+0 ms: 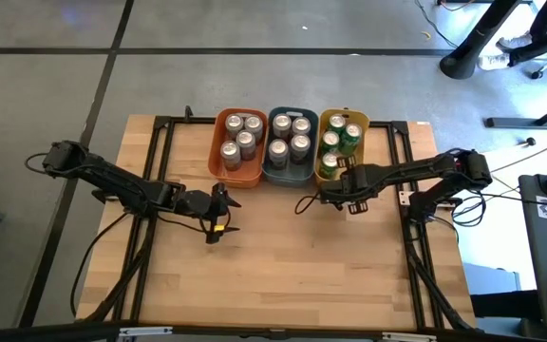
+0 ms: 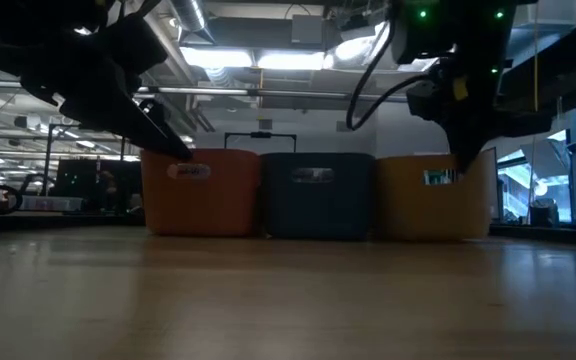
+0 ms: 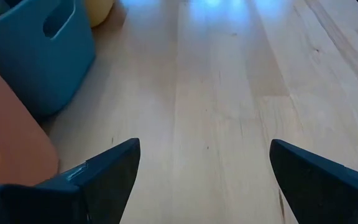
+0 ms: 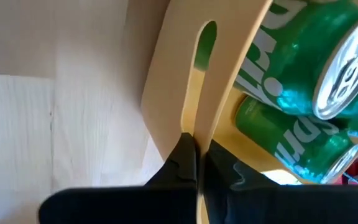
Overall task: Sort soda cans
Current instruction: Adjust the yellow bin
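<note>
We see our right gripper (image 4: 196,163) pinching the yellow plastic bin's (image 4: 166,93) wall, beside green metal soda cans (image 4: 303,56). Our left gripper (image 3: 204,180) hangs spread over the bare wooden table (image 3: 229,93).

Dim, backlit low view; overhead glare

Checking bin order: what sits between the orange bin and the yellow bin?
The grey-blue bin, holding silver-topped soda cans, stands between the orange bin and yellow bin, clearest in the high view.

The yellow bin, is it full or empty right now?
Holding cans, nearly full: the yellow bin has four green cans standing upright in the high view, silver tops up.
</note>
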Controlling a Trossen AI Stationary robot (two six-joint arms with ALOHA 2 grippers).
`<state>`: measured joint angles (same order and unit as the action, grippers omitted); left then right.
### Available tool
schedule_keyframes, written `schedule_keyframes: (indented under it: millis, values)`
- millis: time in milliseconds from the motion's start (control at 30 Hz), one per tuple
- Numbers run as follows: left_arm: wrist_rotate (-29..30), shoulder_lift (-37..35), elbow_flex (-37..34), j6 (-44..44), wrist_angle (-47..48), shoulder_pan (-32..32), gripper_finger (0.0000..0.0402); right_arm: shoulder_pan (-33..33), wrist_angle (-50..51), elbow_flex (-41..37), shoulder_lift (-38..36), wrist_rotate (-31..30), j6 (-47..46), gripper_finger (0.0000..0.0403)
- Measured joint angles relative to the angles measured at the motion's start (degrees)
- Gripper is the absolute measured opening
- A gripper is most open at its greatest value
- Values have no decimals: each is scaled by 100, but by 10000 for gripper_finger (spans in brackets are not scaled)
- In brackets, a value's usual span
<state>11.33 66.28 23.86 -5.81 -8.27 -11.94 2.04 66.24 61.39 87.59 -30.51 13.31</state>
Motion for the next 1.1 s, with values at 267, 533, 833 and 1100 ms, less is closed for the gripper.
schedule_keyframes:
  millis: [267,533,833,1100]
  values:
    - [0,0,0,281,-70,0,347,9,-441,0,4,-4,464,1]
    - [0,0,0,479,-127,0,347,3,-776,0,46,-111,879,9]
    - [1,0,0,497,-133,0,347,20,-787,24,295,-97,458,19]
    - [0,0,0,444,-132,0,347,15,-597,191,301,33,-50,65]
